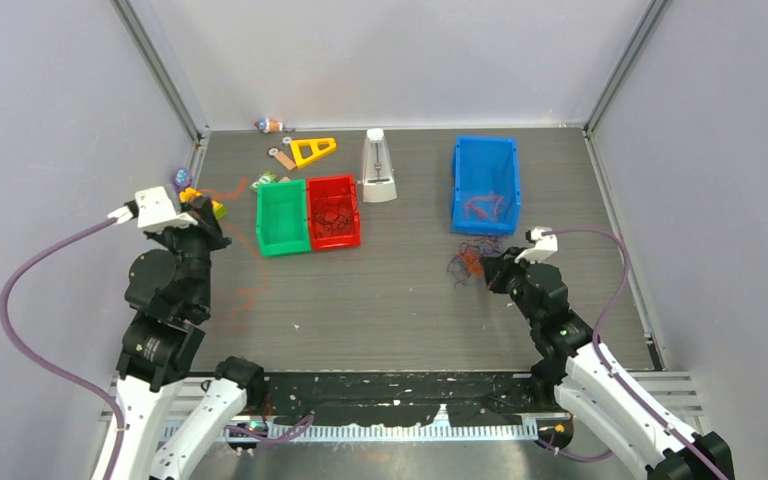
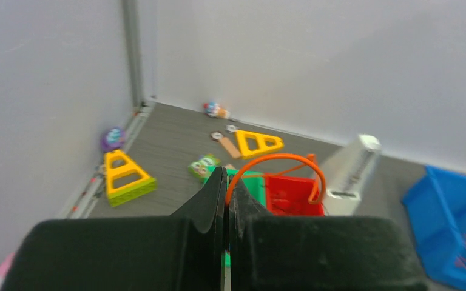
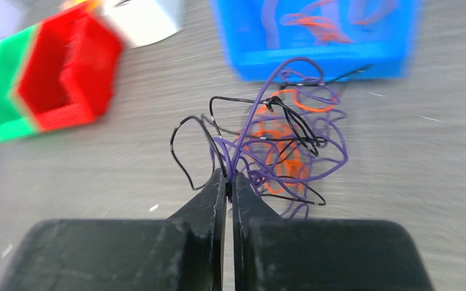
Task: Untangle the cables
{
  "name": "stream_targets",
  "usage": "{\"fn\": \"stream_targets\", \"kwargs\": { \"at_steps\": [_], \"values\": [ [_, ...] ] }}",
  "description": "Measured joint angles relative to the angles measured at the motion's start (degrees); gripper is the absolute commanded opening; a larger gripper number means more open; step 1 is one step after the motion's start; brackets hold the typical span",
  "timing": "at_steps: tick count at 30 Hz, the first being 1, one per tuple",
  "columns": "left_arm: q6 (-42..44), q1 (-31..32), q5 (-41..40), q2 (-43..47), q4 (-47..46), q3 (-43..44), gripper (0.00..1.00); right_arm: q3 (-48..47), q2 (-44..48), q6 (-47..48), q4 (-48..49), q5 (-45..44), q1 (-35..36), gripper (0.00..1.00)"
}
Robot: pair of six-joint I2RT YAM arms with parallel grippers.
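Biggest first: the tabletop point(image 1: 390, 300), dark grey, with walls on 3 sides. At its near edge, 2 arms.

Next, 3 bins. A blue bin point(image 1: 485, 180) near the far right corner, with a few orange and purple strands inside. A green bin point(image 1: 280, 218) and a red bin point(image 1: 333, 212), touching side by side, left of the middle and toward the far edge. Maybe sorting spots for freed strands, but only a guess. Between the red and blue bins, a white metronome point(image 1: 378, 167), standing upright.

Then the cables point(image 3: 279, 145): a loose clump of purple, black and orange strands, hanging from the right end effector above the tabletop just in front of the blue bin, toward the right edge.

Right end effector point(image 3: 227, 182) down low at the near side of the clump, pinched tight on purple strands, with a black strand just beside. Gripping at the clump's rim.

Left end effector point(image 2: 226, 188) up high by the left edge, squeezed closed on an orange strand point(image 2: 279, 160) curling out in a hoop. Held well apart from the clump, likely to keep that strand out of the tangle.

Smallest: a yellow triangle point(image 1: 313, 150) and some little toys near the far left corner.
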State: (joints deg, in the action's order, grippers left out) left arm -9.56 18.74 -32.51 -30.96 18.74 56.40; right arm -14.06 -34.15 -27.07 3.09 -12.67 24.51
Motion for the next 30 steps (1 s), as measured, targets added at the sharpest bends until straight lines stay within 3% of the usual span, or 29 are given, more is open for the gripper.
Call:
{"fn": "stream_targets", "kwargs": {
  "at_steps": [4, 6, 7, 8, 10, 20, 30],
  "values": [
    [-1.92, 0.0, 10.91, -2.08, 1.81, 2.23, 0.0, -0.59, 0.39, 1.97, 3.54, 15.15, 0.85, 0.07],
    [-2.54, 0.0, 16.02, -3.21, 2.54, 4.42, 0.0, -1.55, 0.26, 3.04, 4.11, 21.2, 2.4, 0.38],
    [-2.86, -0.02, 17.84, -3.63, 2.62, 5.2, 0.0, -2.01, 0.07, 3.32, 4.33, 23.19, 3.1, 0.68],
    [-3.39, 0.0, 20.2, -4.15, 2.67, 6.16, 0.0, -2.95, -0.66, 4.17, 4.28, 25.46, 4.11, 0.83],
    [-4.22, 0.0, 24.63, -5.2, 2.69, 7.78, 0.0, -5.27, -2.27, 5.07, 4.15, 28.22, 5.64, 0.92],
    [-12.0, 0.11, 45.88, -13.57, 1.05, 11.13, 0.0, -16.26, -11.8, 9.99, 5.27, 35.71, 8.94, 0.98],
    [-16.22, 3.13, 51.43, -18.34, -1.2, 11.13, 0.0, -31.36, -26.86, 16.28, 8.61, 35.41, 22.08, 0.99]
  ]
}}
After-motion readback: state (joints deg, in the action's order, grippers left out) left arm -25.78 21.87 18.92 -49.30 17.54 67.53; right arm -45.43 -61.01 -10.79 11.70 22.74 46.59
